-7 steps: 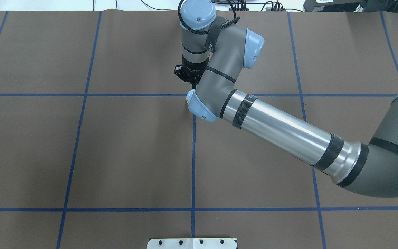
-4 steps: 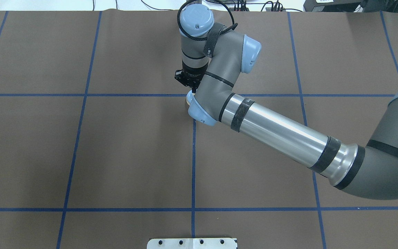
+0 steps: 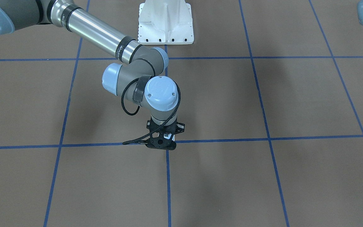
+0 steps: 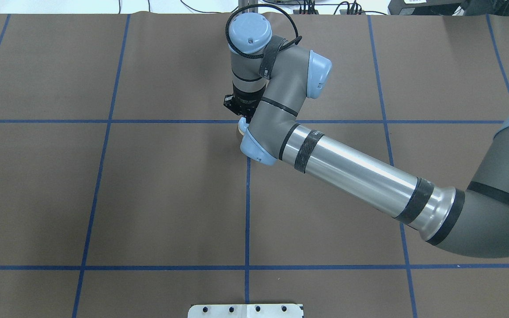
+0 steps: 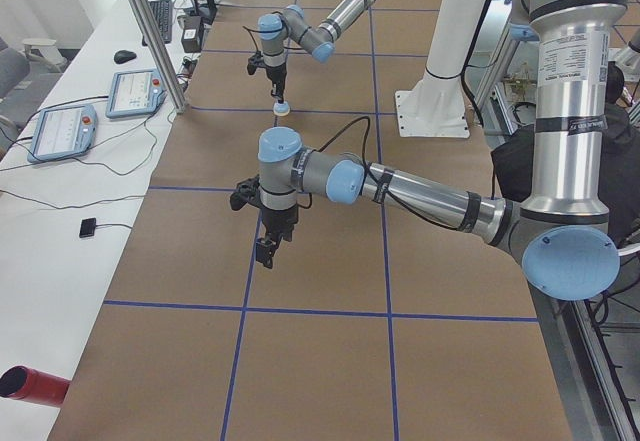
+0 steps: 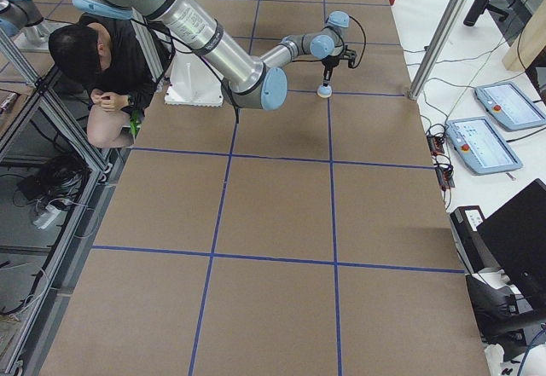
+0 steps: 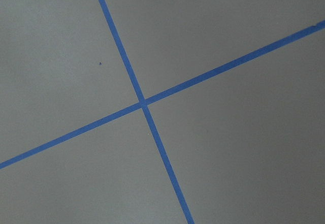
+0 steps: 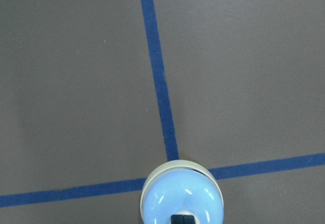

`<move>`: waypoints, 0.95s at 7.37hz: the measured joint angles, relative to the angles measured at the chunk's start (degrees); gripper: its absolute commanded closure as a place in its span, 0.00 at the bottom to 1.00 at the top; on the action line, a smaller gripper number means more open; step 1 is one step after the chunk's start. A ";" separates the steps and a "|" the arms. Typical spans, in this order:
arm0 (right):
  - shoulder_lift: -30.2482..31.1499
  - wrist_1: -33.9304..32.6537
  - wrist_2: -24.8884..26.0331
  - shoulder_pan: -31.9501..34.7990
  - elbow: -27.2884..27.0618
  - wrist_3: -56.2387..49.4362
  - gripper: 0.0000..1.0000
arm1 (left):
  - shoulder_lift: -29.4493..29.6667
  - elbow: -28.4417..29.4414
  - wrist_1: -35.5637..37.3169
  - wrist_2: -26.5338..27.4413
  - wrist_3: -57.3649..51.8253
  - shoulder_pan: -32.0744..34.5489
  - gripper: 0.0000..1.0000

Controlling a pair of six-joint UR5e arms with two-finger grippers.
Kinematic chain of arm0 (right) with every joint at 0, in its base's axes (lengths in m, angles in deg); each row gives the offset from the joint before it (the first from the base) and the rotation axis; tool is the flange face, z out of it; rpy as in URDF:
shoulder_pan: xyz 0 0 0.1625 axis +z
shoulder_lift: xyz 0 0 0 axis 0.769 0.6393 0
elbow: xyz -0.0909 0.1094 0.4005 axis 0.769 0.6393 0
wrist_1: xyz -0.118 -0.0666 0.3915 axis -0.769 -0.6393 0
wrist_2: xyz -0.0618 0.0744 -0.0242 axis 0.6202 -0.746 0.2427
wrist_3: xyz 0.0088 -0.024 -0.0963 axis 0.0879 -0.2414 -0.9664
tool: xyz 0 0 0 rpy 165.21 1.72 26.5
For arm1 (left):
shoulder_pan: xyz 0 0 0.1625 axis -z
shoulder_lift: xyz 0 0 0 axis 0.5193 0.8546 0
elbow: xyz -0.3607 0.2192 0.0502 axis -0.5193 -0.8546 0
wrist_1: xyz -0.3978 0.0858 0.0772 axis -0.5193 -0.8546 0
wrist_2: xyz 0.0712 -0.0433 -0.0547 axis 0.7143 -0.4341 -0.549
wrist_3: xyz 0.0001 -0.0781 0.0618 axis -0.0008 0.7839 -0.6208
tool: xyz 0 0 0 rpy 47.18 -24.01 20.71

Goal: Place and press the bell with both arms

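Looking along the table from its left end, I meet the left arm (image 5: 420, 196) first, large and near. Its wrist is turned down, so the left gripper (image 5: 267, 250) hangs above the brown table cover (image 5: 330, 361). Its wrist camera shows a crossing of blue tape (image 7: 143, 102) on that cover. I cannot tell from this side view whether those jaws are spread or together. Farther off, the right arm (image 4: 351, 170) reaches to the middle of the table with its wrist pointing straight down. The right gripper (image 8: 182, 219) has its jaws drawn close, holding nothing, just above the top of the bell (image 8: 179, 196); the fingertips hide the button. The bell is a light-blue dome with a cream rim. It stands upright over the point where two tape lines meet, out in front of the white pedestal (image 3: 165, 22). Its base rests on the cover. I judge the placing step to be done, with the right gripper now coming down to press. The next move, as I read it, is to press the button with the closed right fingertips. Then I would lift straight up so the dome is not dragged. The left arm, now well apart from the bell, need not come across.
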 measured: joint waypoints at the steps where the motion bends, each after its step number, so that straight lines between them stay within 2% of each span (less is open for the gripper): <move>1: 0.08 0.01 0.00 -0.01 0.01 -0.02 1.00 | 0.00 0.01 -0.02 0.00 0.00 0.00 0.00; 6: -0.04 -0.17 -0.64 1.13 -1.66 0.11 1.00 | 0.00 -0.01 -0.09 0.00 0.09 0.00 0.00; 7: -0.04 -0.58 -2.13 2.28 -3.64 0.40 0.04 | 0.00 -0.04 -0.09 0.00 0.07 0.00 0.00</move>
